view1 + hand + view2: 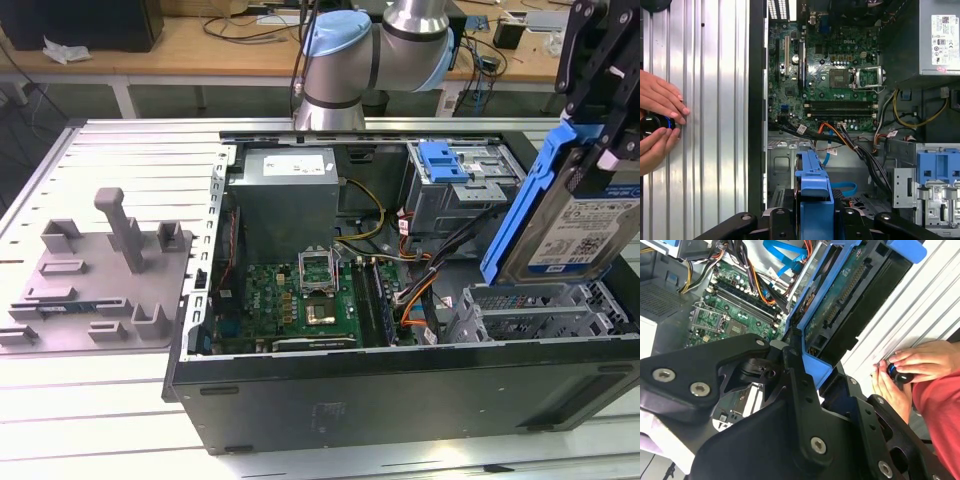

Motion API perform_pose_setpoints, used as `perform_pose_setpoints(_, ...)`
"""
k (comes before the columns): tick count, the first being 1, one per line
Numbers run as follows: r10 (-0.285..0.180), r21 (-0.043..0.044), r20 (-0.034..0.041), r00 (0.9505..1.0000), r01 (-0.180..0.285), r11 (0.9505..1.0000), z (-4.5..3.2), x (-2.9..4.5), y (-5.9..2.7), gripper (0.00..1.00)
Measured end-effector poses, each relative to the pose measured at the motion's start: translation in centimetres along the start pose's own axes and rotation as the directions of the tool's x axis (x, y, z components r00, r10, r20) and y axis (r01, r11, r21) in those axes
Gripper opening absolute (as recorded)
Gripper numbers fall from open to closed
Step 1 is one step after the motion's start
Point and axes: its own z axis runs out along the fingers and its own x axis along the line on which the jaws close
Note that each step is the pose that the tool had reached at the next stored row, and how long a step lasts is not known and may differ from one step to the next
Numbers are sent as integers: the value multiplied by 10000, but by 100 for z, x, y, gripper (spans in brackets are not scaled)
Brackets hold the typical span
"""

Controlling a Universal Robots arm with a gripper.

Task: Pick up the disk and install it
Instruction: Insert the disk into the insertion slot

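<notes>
Disk (pixel 572 222) clamped in hand (pixel 602 150), tilted (far edge cropped)

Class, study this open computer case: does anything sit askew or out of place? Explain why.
The disk hangs tilted on edge in the pincer above the drive cage at the exterior view's right, not seated in it. A person's hands lie on the table beside the case.
</notes>
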Motion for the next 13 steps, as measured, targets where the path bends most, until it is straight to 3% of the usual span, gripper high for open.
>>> perform_pose_setpoints(13, 0, 0, 1, 10000, 0, 10000, 103, -2, -2, 36)
